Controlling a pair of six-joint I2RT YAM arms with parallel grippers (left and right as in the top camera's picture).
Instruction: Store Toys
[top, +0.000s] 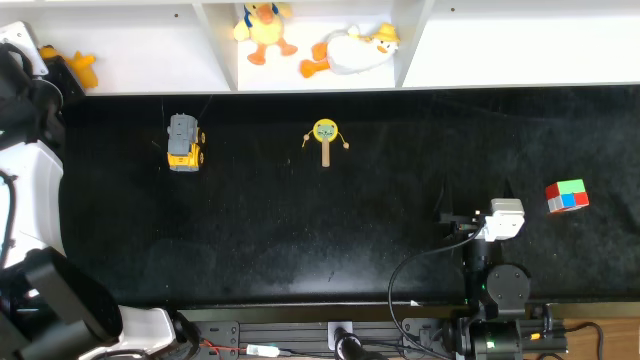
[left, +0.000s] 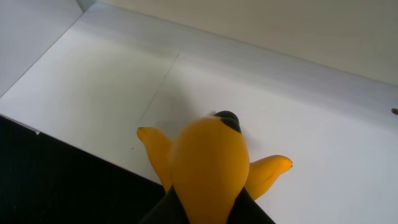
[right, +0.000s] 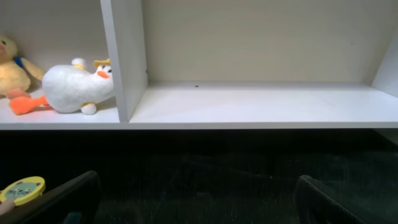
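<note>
Orange toy (left: 208, 168), a rounded body with two stubby yellow limbs and a dark tip, its exact shape hard to make out, is pinched between the closed fingers of the left gripper (top: 58, 70) at ten o'clock in the top view. It is over the white floor of the left compartment of the shelf (top: 150, 50). The fingers are largely cut off at the wrist view's edge, and whether the toy touches the floor cannot be told.

A grey-and-yellow toy truck (top: 184, 142) stands on the black mat (top: 300, 240) at about ten o'clock. At twelve o'clock, a yellow duck plush (top: 263, 25) and a white goose plush (top: 350, 50) lie side by side in the middle compartment, the duck's head cut off by the frame. Just below them on the mat lies a small round yellow rattle (top: 325, 138) on a wooden handle.

The right gripper (right: 196, 196) sits well above the mat at four o'clock, fingers spread wide and holding nothing. A multicoloured cube (top: 567, 196) rests at three o'clock, well apart from it.
</note>
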